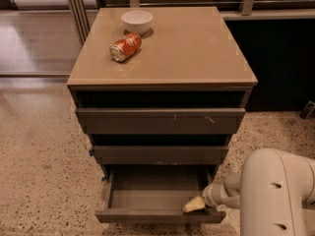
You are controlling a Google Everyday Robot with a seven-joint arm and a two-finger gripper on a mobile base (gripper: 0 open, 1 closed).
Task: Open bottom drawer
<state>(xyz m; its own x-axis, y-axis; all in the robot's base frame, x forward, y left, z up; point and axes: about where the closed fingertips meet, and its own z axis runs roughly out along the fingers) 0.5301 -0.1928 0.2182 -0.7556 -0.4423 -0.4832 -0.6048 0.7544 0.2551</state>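
Standing on a speckled beige terrazzo floor [39,156], a boxy cabinet with a smooth tan top [197,48] and three dark grey handle-less drawers fills the middle of the camera view. Toward the left rear of that top, an orange-and-silver drink can [125,47] lies on its side. Just behind it and to the right sits a small round white bowl [137,20], upright, close to the can but apart from it. Under the top, beneath a dark gap, is the widest drawer [157,121], its flat front bearing pale scratch marks right of centre. The narrower middle drawer [160,155] sits below it under a second dark gap. The bottom drawer [147,216], lowest of the three, is pulled well out toward the camera, its plain front nearest the lens and its shallow grey tray exposed. At the tray's front right corner, the robot's cream-tipped gripper [194,204] reaches in from the right, its tip just inside the drawer front. How wide its grip stands cannot be told from this angle, nor whether it clasps the panel. Behind it, the rounded white robot arm [275,195] bulks large in the lower right corner, beside the cabinet.
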